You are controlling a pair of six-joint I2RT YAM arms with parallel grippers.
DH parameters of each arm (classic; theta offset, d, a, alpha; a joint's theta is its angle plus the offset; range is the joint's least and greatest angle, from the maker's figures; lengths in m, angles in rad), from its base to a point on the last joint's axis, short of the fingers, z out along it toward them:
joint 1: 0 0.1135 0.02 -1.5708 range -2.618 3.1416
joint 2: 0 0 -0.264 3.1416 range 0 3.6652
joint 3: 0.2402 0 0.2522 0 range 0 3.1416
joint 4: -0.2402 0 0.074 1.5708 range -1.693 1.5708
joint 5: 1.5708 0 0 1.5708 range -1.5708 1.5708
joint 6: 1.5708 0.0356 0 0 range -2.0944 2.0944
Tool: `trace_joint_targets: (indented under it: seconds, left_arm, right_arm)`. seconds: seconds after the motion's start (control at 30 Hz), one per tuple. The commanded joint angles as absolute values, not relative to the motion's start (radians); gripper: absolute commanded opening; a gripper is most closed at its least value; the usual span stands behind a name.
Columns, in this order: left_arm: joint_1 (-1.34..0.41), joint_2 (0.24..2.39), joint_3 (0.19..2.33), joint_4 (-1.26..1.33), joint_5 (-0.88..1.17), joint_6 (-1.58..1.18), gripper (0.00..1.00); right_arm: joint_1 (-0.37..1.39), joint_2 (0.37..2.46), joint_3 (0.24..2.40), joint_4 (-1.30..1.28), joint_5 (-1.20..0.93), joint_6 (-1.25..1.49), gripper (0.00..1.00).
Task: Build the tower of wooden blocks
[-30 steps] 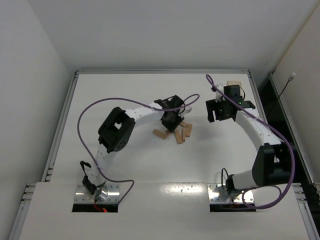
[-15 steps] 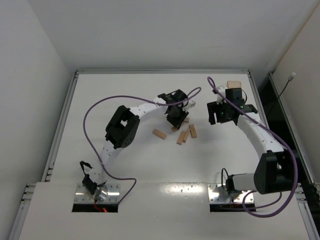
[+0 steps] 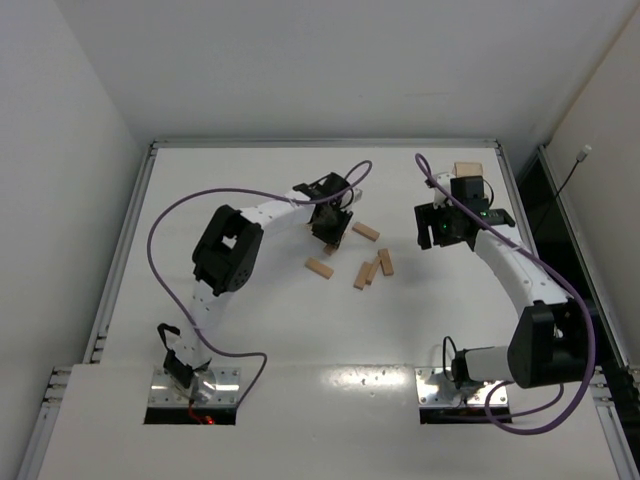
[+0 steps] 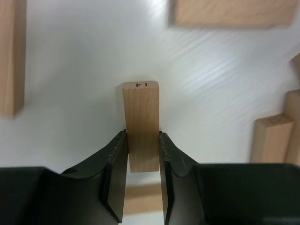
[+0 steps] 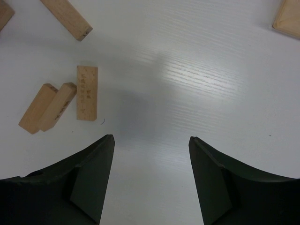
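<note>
Blocks, wooden, light tan, finger-shaped. Tower not yet begun: every piece in view lies singly or side by side, and no column stands.

Held block [image 4: 140, 123]: gripped by its long sides in the left pincer [image 4: 142, 137], whose jaws are closed narrowly against it. The far end is stamped "14" and points away from the wrist toward the bench [image 4: 84, 61]. Whether that end touches the surface cannot be told.

Loose blocks, flat, near the middle of the bench:
- One block [image 3: 365, 231] lies just right of the left pincer.
- Another block [image 3: 319, 267] lies just on its near side.
- A pair of blocks [image 3: 365, 274] lies touching along the long sides.
- A single block [image 3: 385, 262] lies just beside the pair.

In the left wrist view these ring the held block: one at the left edge, one across the top, three at the right, and one blurred behind the fingers. White surface shows directly beyond the stamped end.

Right pincer [image 5: 151, 139]: jaws spread wide with nothing between them. It is over bare bench to the right of the loose blocks, apart from them.

Tan tray [image 3: 467, 169]: at the far right corner of the bench, beyond the right pincer.

Purple cable [image 3: 175, 215]: loops from the left arm out over the bench.
</note>
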State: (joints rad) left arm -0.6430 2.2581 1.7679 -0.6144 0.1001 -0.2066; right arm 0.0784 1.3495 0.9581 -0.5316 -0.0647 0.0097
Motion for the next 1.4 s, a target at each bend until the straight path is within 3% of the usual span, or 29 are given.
trace_joint_targets:
  seconds: [0.0,0.2,0.5,1.03,1.13,1.23,1.27,1.37]
  left_arm:
    - [-0.684,2.199,1.629,-0.738,-0.079,-0.343,0.00]
    - [-0.718,2.157,1.629,-0.756,-0.212,-0.539,0.00]
    - [-0.718,2.180,1.675,-0.683,-0.129,-0.771,0.00]
    - [-0.729,2.296,1.766,-0.669,-0.215,-0.813,0.00]
    - [-0.729,2.296,1.757,-0.669,-0.215,-0.813,0.19]
    - [-0.729,2.296,1.746,-0.660,-0.206,-0.813,0.31]
    - [-0.729,2.296,1.746,-0.660,-0.206,-0.813,0.50]
    - [-0.729,2.287,1.746,-0.660,-0.196,-0.804,0.68]
  right_arm:
    - [0.072,1.347,0.979,-0.508,-0.084,0.046,0.61]
    - [0.072,1.347,0.968,-0.508,-0.094,0.055,0.60]
    - [0.081,1.356,0.959,-0.517,-0.112,0.064,0.59]
    - [0.072,1.325,0.937,-0.526,-0.121,0.064,0.59]
    - [0.072,1.325,0.937,-0.526,-0.121,0.064,0.59]
    - [0.072,1.325,0.937,-0.526,-0.121,0.064,0.59]
    - [0.072,1.325,0.937,-0.526,-0.121,0.064,0.59]
    - [0.072,1.335,0.946,-0.517,-0.121,0.064,0.59]
